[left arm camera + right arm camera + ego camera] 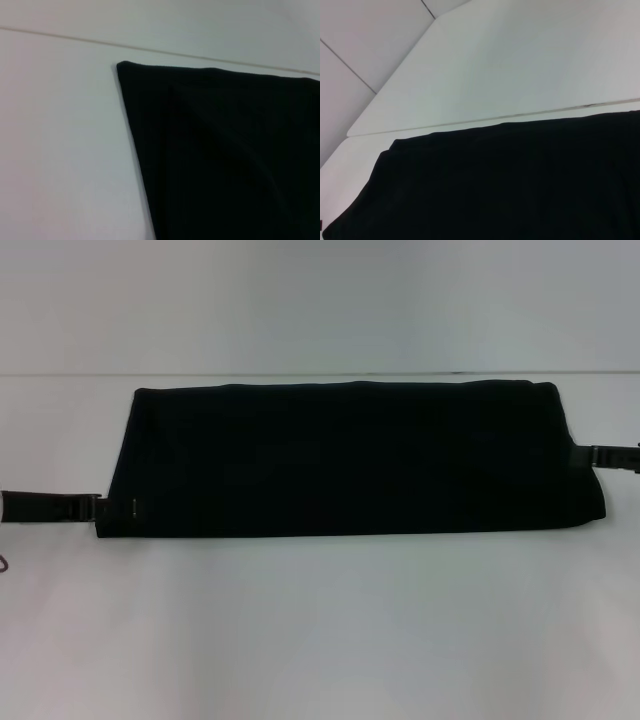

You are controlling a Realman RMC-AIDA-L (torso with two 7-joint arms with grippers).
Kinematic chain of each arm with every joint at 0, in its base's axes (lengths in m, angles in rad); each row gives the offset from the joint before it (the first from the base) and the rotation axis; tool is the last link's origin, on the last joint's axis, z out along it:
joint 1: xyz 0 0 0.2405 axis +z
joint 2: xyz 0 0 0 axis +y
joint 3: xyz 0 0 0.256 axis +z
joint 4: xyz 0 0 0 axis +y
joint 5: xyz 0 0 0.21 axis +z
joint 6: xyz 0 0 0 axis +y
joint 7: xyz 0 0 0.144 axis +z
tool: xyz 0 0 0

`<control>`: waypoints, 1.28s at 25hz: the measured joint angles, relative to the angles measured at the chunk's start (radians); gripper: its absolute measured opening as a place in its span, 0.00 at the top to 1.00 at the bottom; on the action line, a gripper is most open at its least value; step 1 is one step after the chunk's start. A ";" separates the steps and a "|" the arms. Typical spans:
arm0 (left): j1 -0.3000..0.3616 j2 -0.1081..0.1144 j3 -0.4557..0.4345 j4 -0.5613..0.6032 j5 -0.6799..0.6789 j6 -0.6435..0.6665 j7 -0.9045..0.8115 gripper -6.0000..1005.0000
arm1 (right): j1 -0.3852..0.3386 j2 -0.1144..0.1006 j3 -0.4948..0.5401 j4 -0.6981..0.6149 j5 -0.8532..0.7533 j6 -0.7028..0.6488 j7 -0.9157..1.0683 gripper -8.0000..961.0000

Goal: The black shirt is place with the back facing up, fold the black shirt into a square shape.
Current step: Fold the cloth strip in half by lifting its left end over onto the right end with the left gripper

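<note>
Taking the black shirt (350,460) as the landmark: nearest the robot is bare white table (320,640), and the shirt lies beyond it as a long, flat band already folded lengthwise, its near edge straight and its far edge close to the seam line across the table. Its long axis runs left to right across the robot's front, so one short end points to each arm. No lettering shows on the upper face. At the shirt's near left corner sits the left gripper (100,508), low on the table and touching the cloth edge; it appears to reach onto the corner, but I cannot tell whether its fingers are closed on the fabric. At the right short end, a little farther back, the right gripper (592,455) meets the edge, and its state cannot be told either. The left wrist view shows a far corner of the shirt (225,160) with a soft diagonal crease where layers overlap; the right wrist view shows the shirt's (495,185) dark expanse and rounded edge. By my judgement the cloth is light, limp and layered, so it will sag and slide apart if pinched at one layer; the short ends, taken through all layers at the corners, look the best hold for bringing one end over the other.
</note>
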 joint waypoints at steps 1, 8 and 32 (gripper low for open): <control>-0.003 0.001 0.000 -0.008 0.005 -0.006 -0.001 0.06 | 0.000 0.001 0.000 0.000 0.000 0.000 0.000 0.26; -0.013 -0.002 0.004 -0.038 0.018 -0.036 0.003 0.06 | 0.006 0.004 0.001 -0.001 0.000 0.011 0.001 0.26; -0.022 -0.002 0.046 -0.051 0.019 -0.021 0.026 0.49 | 0.015 0.003 -0.005 -0.003 0.001 0.040 0.004 0.27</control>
